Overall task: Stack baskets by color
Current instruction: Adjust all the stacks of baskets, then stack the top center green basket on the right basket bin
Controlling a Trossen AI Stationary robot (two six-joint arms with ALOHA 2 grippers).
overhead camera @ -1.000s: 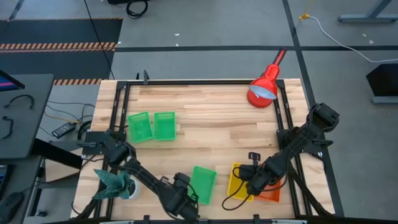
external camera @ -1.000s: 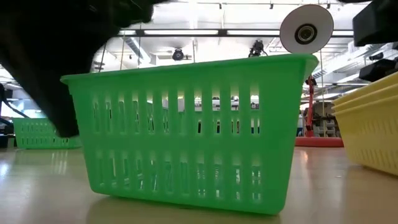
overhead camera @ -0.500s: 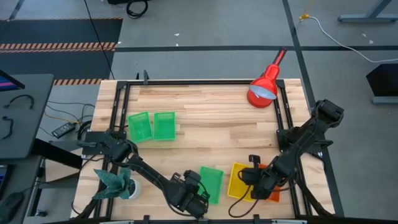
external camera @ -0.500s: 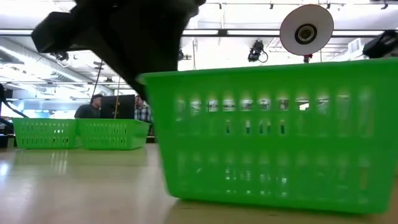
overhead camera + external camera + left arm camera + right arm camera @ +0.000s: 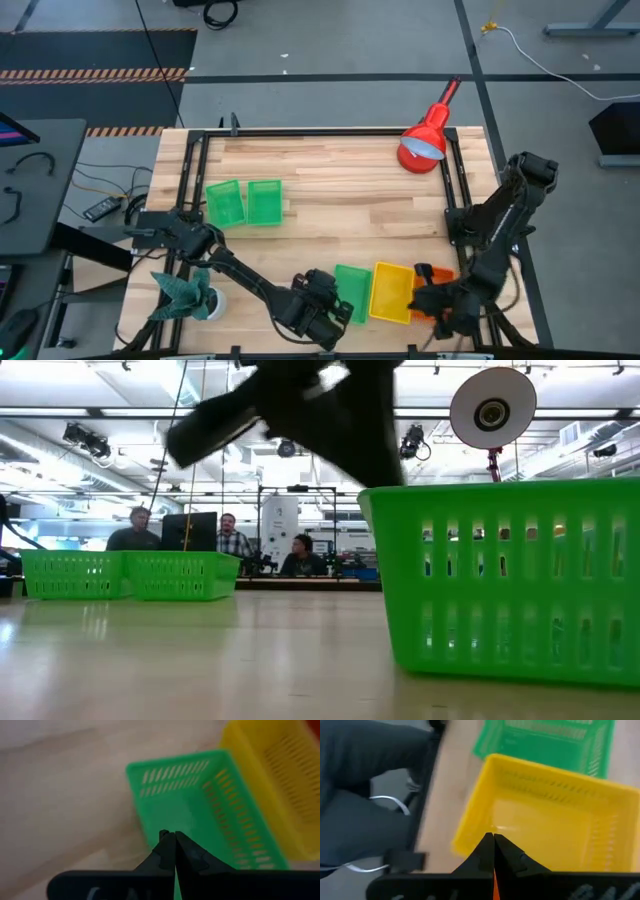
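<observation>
A: What has changed in the last second?

B: The left pincer (image 5: 322,318), fingers shut and now raised above a green basket (image 5: 352,291), has slid that basket rightward. It now sits just left of the yellow stack (image 5: 391,292), touching or nearly so. A second ago it lay slightly farther left, a little apart from the yellow stack.

A: And the right side?

B: The right pincer (image 5: 432,303), closed as well, has drawn back right of the yellow stack. An orange basket (image 5: 437,288) lies beside that one, mostly hidden under the arm. I cannot tell whether the pincer grips it.

A: What does that mean for the task?

B: The yellow baskets are already stacked, I judge. The moved green basket is far from its match: two more green baskets (image 5: 243,202) stand side by side well to the yellow stack's left and farther back.

A: The surface and the room?

B: A pale wooden tabletop (image 5: 340,180) in a black frame. A red lamp (image 5: 427,138) lies at the far corner, behind the yellow stack. Beyond the tabletop, people (image 5: 222,540) sit at desks under ceiling lights.
</observation>
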